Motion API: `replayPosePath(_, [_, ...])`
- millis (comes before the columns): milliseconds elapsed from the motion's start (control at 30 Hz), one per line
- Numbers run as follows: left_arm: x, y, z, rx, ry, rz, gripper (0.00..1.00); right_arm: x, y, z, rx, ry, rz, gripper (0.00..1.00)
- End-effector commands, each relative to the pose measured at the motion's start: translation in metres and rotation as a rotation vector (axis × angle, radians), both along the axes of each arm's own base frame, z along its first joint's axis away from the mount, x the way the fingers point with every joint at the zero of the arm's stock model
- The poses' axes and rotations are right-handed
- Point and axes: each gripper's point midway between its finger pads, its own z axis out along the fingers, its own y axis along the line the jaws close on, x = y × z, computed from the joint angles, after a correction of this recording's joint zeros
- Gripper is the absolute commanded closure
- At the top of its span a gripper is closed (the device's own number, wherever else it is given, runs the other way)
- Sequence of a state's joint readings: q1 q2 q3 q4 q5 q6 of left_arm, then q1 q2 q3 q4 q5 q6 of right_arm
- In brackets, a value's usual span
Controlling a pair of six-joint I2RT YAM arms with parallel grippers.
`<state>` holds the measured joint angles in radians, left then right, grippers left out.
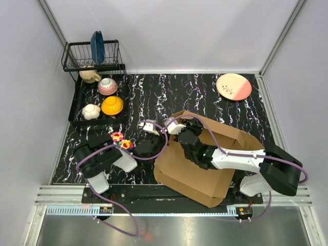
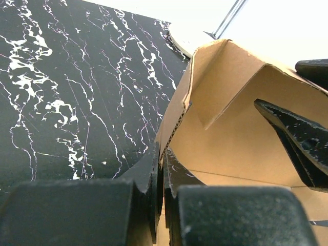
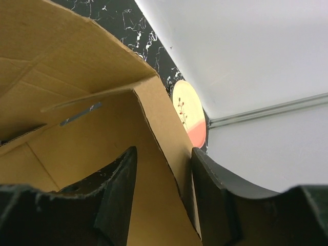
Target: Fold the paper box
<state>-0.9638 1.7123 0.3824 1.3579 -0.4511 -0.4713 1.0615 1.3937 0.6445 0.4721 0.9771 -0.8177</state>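
Observation:
The paper box (image 1: 189, 171), plain brown cardboard half folded, lies on the black marbled table (image 1: 154, 97) in front of both arms. My left gripper (image 1: 155, 147) is at its left edge. In the left wrist view the left gripper (image 2: 163, 154) is shut on the upright edge of the paper box (image 2: 230, 128). My right gripper (image 1: 190, 137) reaches over the box from the right. In the right wrist view the right gripper (image 3: 164, 154) stands open, its fingers on either side of a raised wall of the paper box (image 3: 92, 138), apart from it.
A black dish rack (image 1: 95, 56) with a blue plate stands at the back left, several bowls (image 1: 111, 105) on its tray. A pink and cream plate (image 1: 233, 86) lies at the back right. A small white object (image 1: 149, 126) and flower-shaped pieces (image 1: 122, 140) lie near the left arm.

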Motion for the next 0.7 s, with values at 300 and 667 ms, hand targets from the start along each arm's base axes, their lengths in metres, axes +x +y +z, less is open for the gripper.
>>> replayPosePath(300, [-0.003, 0.007, 0.07, -0.147, -0.223, 0.035, 0.99, -0.008, -0.001, 0.031, 0.154, -0.01, -0.004, 0.4])
replayPosePath(667, [-0.004, 0.009, 0.076, -0.039, -0.276, 0.051, 1.0, -0.013, -0.013, 0.046, 0.149, -0.035, 0.002, 0.4])
